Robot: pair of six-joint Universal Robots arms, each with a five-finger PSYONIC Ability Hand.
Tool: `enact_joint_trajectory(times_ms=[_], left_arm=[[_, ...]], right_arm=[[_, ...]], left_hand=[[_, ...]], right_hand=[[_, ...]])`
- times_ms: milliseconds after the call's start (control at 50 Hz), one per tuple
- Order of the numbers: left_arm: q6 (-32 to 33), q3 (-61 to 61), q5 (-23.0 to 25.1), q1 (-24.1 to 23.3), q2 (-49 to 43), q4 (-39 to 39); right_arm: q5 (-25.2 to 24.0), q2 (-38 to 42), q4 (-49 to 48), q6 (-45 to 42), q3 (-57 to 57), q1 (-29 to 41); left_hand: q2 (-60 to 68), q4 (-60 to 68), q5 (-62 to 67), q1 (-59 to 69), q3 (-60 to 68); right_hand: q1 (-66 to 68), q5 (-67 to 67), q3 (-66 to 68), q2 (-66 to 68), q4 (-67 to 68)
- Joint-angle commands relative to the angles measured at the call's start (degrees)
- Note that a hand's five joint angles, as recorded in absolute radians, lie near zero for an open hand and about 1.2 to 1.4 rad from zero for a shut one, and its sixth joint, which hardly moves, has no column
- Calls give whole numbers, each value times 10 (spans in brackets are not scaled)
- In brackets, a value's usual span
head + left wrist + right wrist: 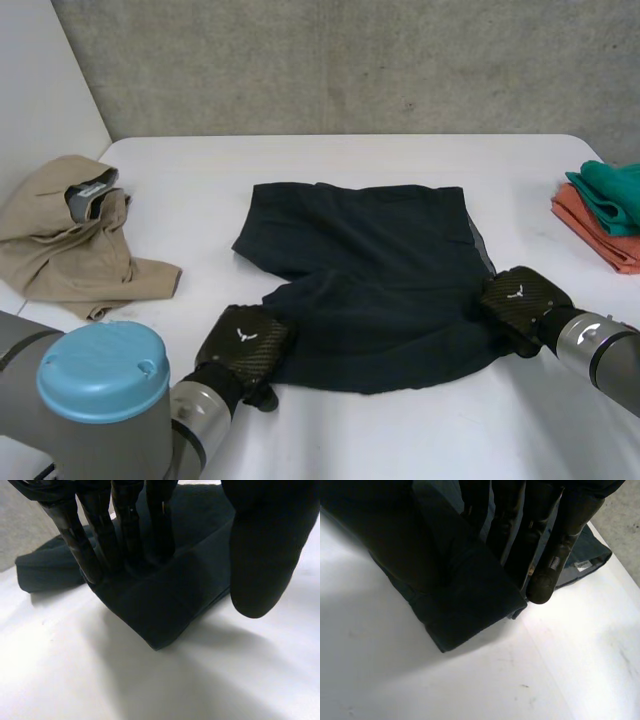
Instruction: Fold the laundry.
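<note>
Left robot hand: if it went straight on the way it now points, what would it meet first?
The dark shorts: the left robot hand has its fingers on their near corner and points across them. Beyond the cloth the white table looks free, though depth is unclear.

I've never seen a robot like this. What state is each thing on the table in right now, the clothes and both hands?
Dark shorts: spread out flat, a hand on each near corner.
Left hand: open, straight fingers pressing the shorts' near left corner.
Right hand: on the shorts' near right corner; grip unclear.
Tan garment: crumpled in a heap.
Green cloth: lying on the orange cloth.
Orange cloth: folded, under the green one.
</note>
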Motion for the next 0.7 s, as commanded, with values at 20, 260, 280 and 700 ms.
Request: enact_joint_trajectory(times_ms=[20, 260, 280, 700], left_arm=[[59, 15, -15, 0, -42, 30], [88, 5, -26, -8, 73, -10], [91, 3, -26, -9, 81, -24], [162, 43, -25, -54, 121, -298]], right_arm=[[6, -7, 5, 21, 9, 1], [12, -104, 60, 51, 29, -3], [12, -121, 88, 46, 29, -3], [96, -208, 357, -113, 22, 4]], left_hand=[[212, 217, 219, 210, 215], [510, 515, 517, 508, 513], [510, 515, 517, 508, 513], [510, 515, 517, 508, 513]], right_hand=[[242, 135, 128, 127, 120], [242, 135, 128, 127, 120], [242, 135, 128, 127, 120], [242, 135, 128, 127, 120]])
